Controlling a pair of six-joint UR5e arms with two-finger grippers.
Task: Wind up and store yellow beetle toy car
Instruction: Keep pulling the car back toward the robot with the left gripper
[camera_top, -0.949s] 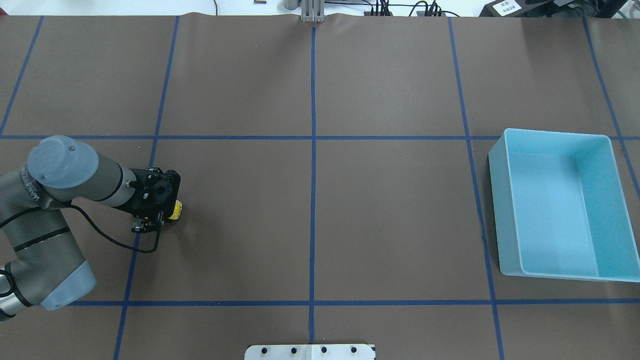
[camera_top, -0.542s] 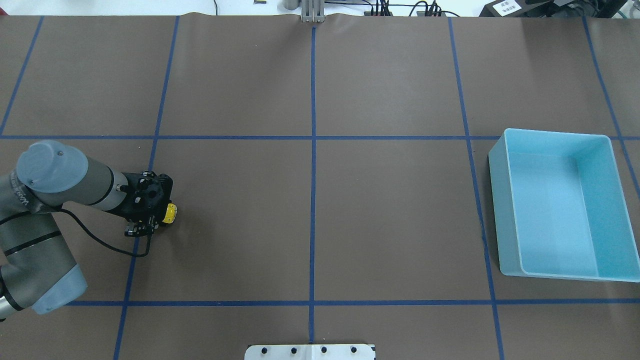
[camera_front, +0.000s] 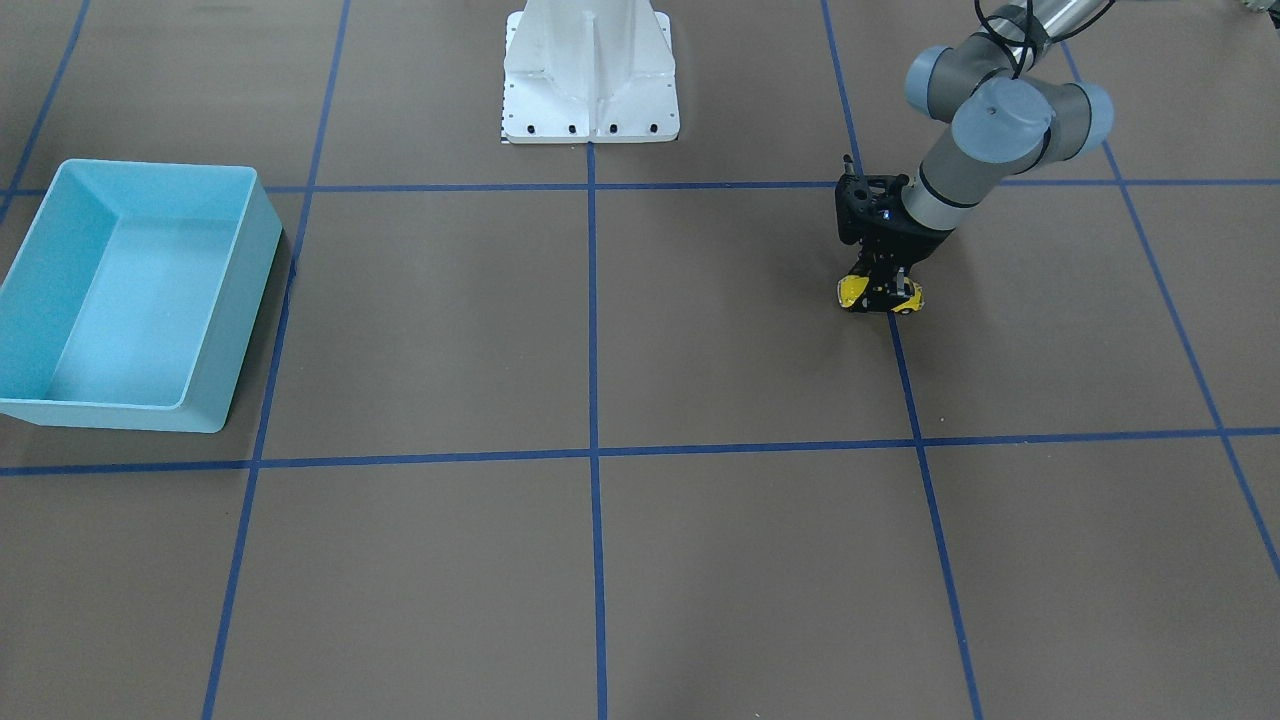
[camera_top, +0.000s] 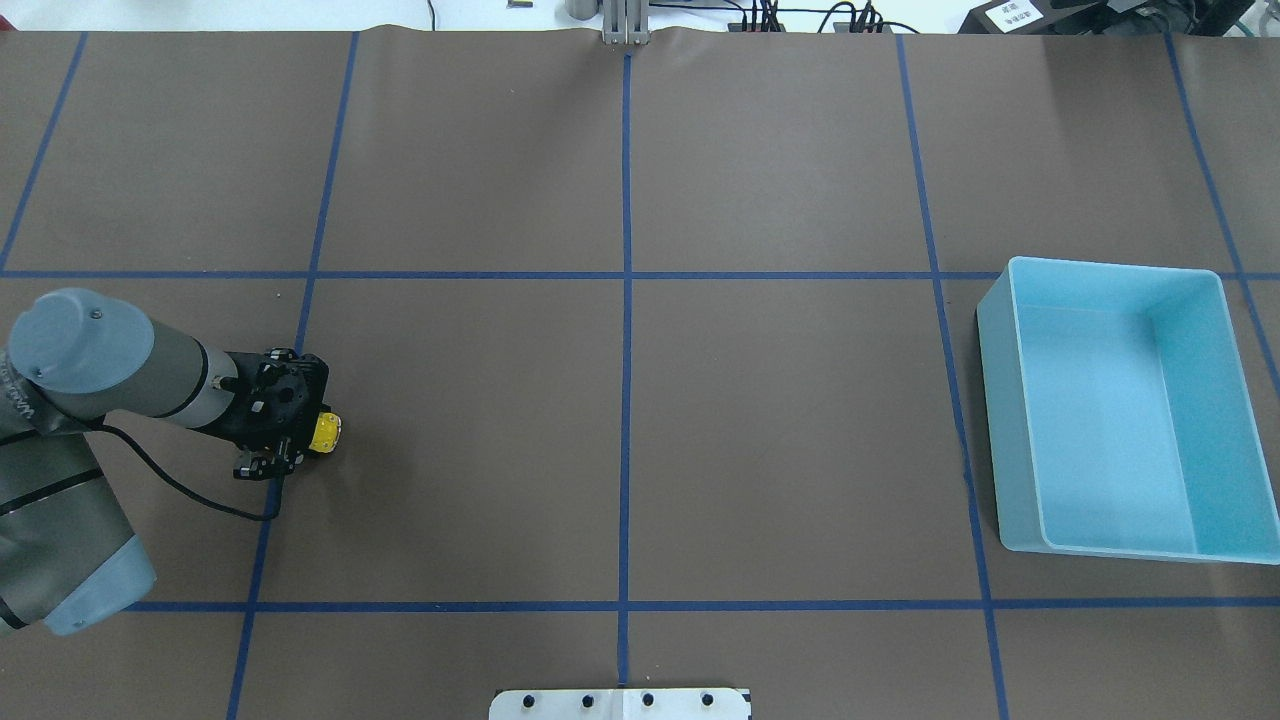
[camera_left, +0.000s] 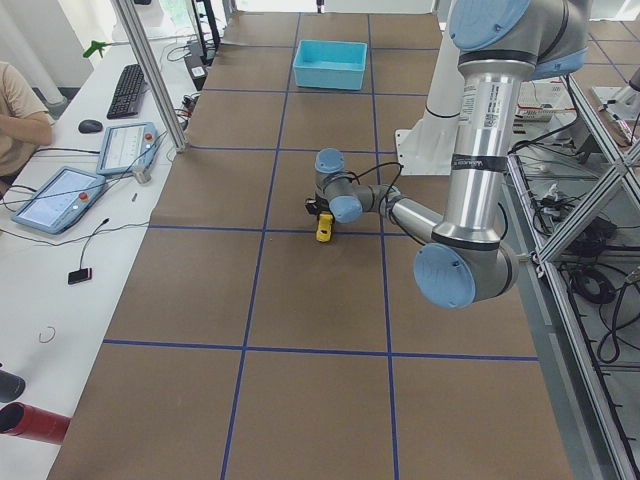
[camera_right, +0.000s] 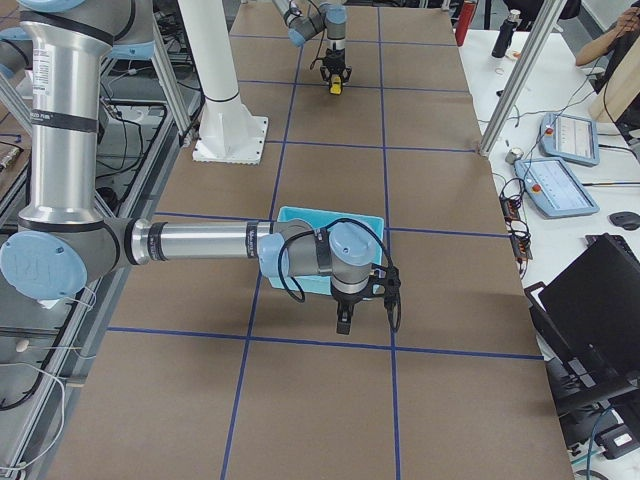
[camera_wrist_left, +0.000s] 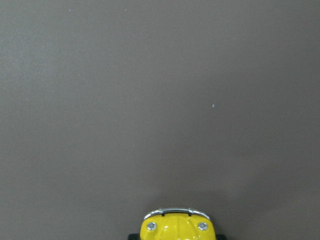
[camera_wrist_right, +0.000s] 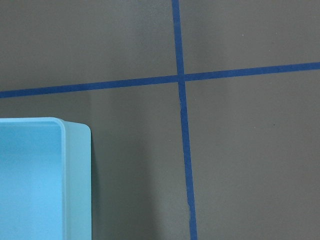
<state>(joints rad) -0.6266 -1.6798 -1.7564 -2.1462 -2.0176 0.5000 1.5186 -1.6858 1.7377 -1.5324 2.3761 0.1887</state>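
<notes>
Tabletop (camera_top: 780, 440), brown and crossed by blue tape lines (camera_top: 627, 400), carries the yellow toy car (camera_top: 325, 432) on the robot's left side, sitting low on the surface just beside one of the lines. The left claw (camera_front: 881, 290) comes down over the car and pinches its body. In the front-facing view, yellow shows on either side of the black grip. The left wrist view catches only the car's rounded nose, silvery bumper and two headlights at its bottom edge. The blue bin (camera_top: 1000, 420) stands well apart, on the robot's right side. The right claw (camera_right: 343, 322) hangs just beside the bin; I cannot tell whether it is spread or pressed together.
</notes>
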